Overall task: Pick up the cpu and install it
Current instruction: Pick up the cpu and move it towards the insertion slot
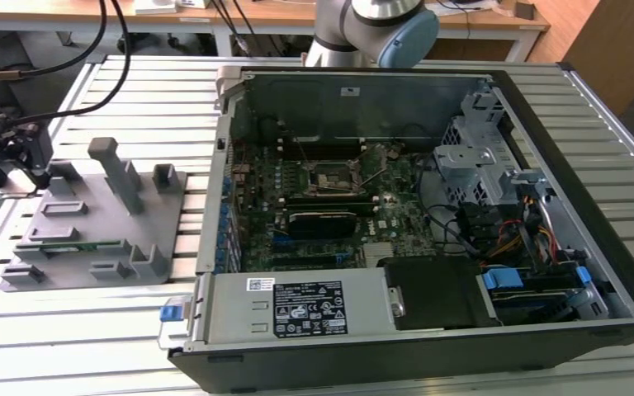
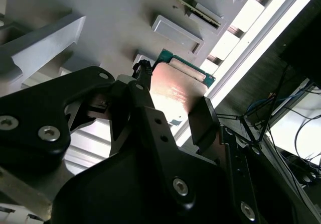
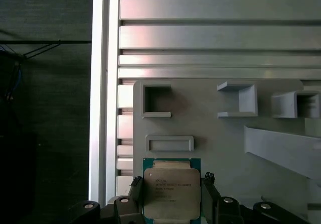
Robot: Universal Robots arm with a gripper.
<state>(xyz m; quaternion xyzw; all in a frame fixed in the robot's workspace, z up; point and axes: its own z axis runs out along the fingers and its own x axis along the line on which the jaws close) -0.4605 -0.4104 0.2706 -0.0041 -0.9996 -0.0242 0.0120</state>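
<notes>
The pincer (image 3: 172,180) is clamping the cpu (image 3: 172,199) at the tray (image 3: 210,133), while the socket (image 1: 328,176) is apparently sitting unfilled.

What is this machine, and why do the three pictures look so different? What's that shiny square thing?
It's a robot arm, silver with a blue joint, working at a silvery slatted metal table. The exterior view comes from a camera standing off the arm. It shows a big open black computer case and, to the exterior view's left of it, a grey plastic tray with little slots. The two wrist views come from cameras riding on the arm itself, so they look closely at its gripper. The shiny square is the cpu, a small flat chip with a silver metal top. In both wrist views the black fingers press against two opposite sides of it, over the grey tray. I can't tell whether it is lifted.
</notes>
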